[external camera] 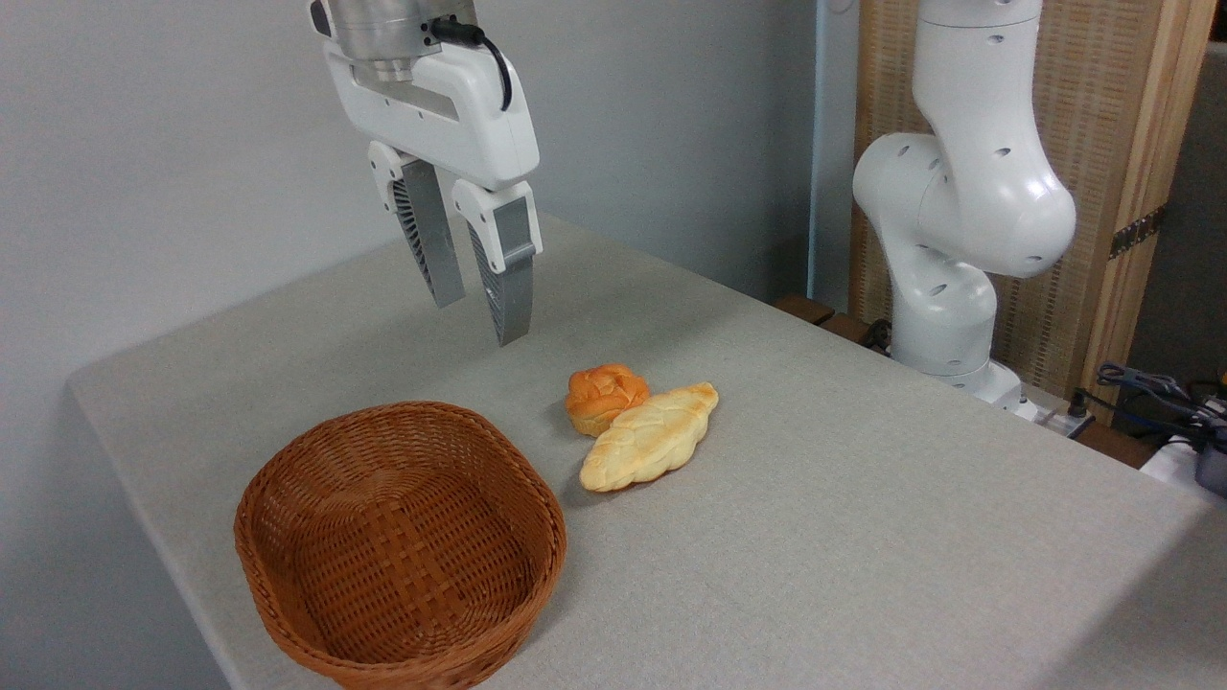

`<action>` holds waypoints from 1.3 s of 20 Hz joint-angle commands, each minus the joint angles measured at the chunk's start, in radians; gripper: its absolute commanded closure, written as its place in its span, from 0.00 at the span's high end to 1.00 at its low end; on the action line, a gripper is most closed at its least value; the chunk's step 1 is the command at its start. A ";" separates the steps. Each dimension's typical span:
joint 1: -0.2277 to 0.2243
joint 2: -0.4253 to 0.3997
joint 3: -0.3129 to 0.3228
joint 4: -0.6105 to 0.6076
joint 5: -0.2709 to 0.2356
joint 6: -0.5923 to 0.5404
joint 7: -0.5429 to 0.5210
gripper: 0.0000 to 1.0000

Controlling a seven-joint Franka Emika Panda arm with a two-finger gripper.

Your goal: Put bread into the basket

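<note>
While your gripper (479, 311) hangs empty, fingers fully open, above the table (863, 498), you're at the reach step: descend right onto the bun (604, 395) touching the braided loaf (652, 436); the wicker basket (288, 498) waits near-left.

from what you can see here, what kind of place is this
Probably a robotics lab test bench, not a kitchen: a robot arm bolted beside a cloth-covered table, loose cables at the right edge, and toy-like bread staged beside a basket.
</note>
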 commanded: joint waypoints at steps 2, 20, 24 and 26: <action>0.004 0.003 0.002 0.016 -0.007 -0.027 0.018 1.00; 0.004 -0.052 0.002 -0.068 -0.007 -0.001 0.018 1.00; -0.002 -0.170 0.002 -0.241 -0.009 0.103 0.017 1.00; -0.008 -0.234 0.002 -0.329 -0.007 0.134 0.017 1.00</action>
